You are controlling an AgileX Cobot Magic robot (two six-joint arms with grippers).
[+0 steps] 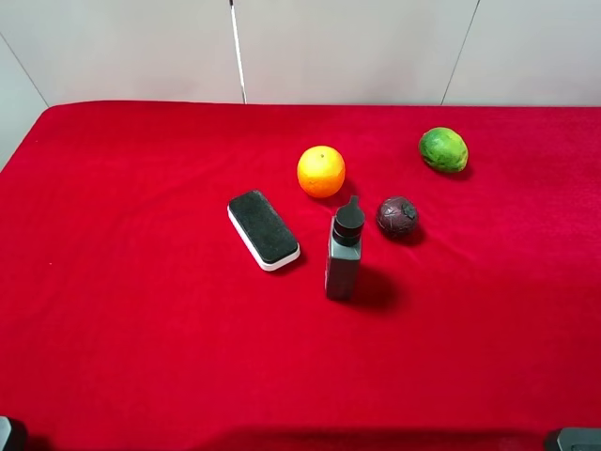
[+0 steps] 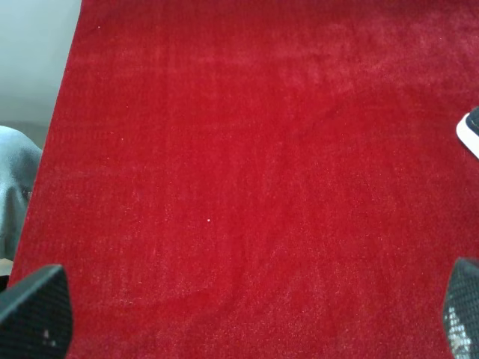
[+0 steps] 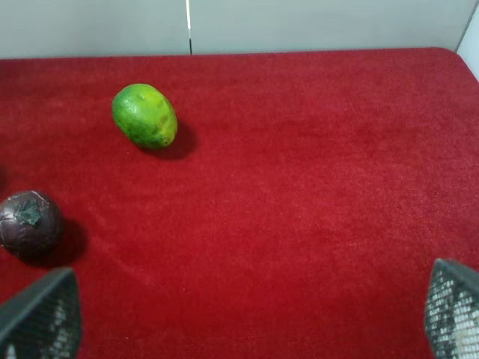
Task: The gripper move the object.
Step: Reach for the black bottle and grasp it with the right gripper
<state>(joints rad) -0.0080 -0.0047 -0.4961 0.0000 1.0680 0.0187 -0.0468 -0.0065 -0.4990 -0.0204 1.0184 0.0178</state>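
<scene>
Your left gripper (image 2: 247, 318) and right gripper (image 3: 247, 318) both hang with jaws wide, holding nothing, over the red cloth (image 1: 141, 329). The bottle (image 1: 344, 254) stands upright, capped, at the high view's centre, between eraser (image 1: 264, 229) and purple fruit (image 1: 397, 216), below the orange (image 1: 321, 171).

Plain red cloth table cover (image 1: 141, 329). Dark grey rectangular plastic bottle (image 1: 342, 265), black cap. Flat eraser block (image 1: 263, 228): black top, white base. Round orange fruit (image 1: 321, 171); green oval fruit (image 1: 443, 149), yellowish mottling; dark purple round fruit (image 1: 397, 216).
</scene>
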